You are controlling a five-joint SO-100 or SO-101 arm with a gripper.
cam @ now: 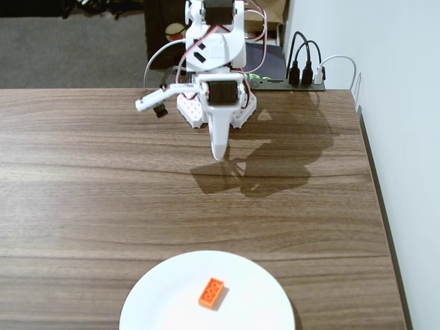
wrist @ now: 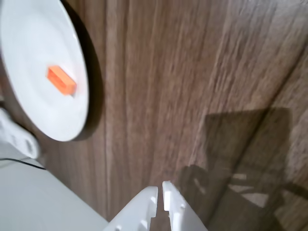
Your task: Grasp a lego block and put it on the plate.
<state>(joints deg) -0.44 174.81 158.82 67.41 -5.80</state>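
One lego block (cam: 212, 293) lies on the plate (cam: 158, 299) at the table's (cam: 82, 179) near edge in the fixed view, long axis running diagonally. My gripper (wrist: 160, 191) hangs nearly closed and empty near the far edge, well apart, so I judge placing finished.

A brown wood-grain desk (cam: 103, 192) is seen filling the fixed view. At its far edge, a black power strip (cam: 302, 81) is plugged with black and white cables. A white wall (cam: 405, 137) is seen on the right.
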